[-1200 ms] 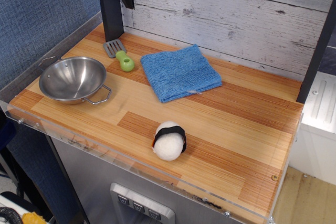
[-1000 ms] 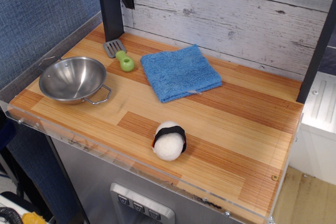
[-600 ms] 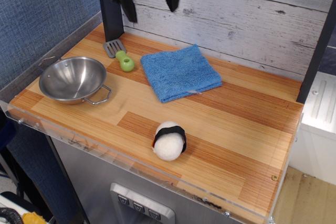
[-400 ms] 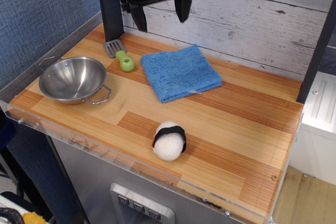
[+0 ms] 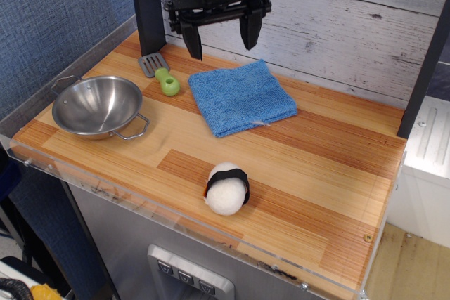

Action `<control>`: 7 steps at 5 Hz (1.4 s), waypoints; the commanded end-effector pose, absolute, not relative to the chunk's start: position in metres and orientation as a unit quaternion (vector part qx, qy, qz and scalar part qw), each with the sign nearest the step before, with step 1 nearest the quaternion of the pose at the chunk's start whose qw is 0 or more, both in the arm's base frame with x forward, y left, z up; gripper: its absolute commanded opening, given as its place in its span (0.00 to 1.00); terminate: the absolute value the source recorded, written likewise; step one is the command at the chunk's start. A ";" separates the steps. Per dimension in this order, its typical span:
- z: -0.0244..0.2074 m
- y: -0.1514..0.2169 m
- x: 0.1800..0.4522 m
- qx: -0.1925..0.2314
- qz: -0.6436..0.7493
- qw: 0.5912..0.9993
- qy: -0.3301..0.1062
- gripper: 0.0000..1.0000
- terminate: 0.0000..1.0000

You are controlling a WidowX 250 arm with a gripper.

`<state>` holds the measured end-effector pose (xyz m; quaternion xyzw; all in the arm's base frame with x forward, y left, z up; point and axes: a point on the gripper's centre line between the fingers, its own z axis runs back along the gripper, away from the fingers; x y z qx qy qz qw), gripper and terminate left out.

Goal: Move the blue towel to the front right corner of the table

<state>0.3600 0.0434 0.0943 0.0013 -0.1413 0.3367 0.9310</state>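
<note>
Far left on the table (image 5: 316,173), a steel bowl (image 5: 97,107) sits near the front edge, and just behind it a green-handled spatula (image 5: 160,74) lies toward the back wall. Next comes the blue towel (image 5: 241,97) — folded flat at the back middle of the table, white tag on its front edge — with the gripper (image 5: 221,38) hanging above its rear edge, jaws spread wide and empty. Nearer the front, right of centre, a white ball with a black band (image 5: 226,188) rests alone.

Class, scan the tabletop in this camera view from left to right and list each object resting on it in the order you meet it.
steel bowl → green-handled spatula → white and black sushi toy → blue towel
</note>
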 end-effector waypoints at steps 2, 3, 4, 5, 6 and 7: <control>0.071 0.062 0.373 0.007 0.349 0.928 -0.129 1.00 0.00; 0.061 0.060 0.379 0.021 0.343 0.931 -0.122 1.00 0.00; 0.056 0.051 0.385 0.018 0.337 0.933 -0.126 1.00 0.00; 0.055 0.041 0.392 0.027 0.332 0.934 -0.128 1.00 0.00; 0.048 0.029 0.396 0.016 0.321 0.939 -0.121 1.00 0.00; 0.043 0.026 0.396 0.014 0.319 0.941 -0.114 1.00 0.00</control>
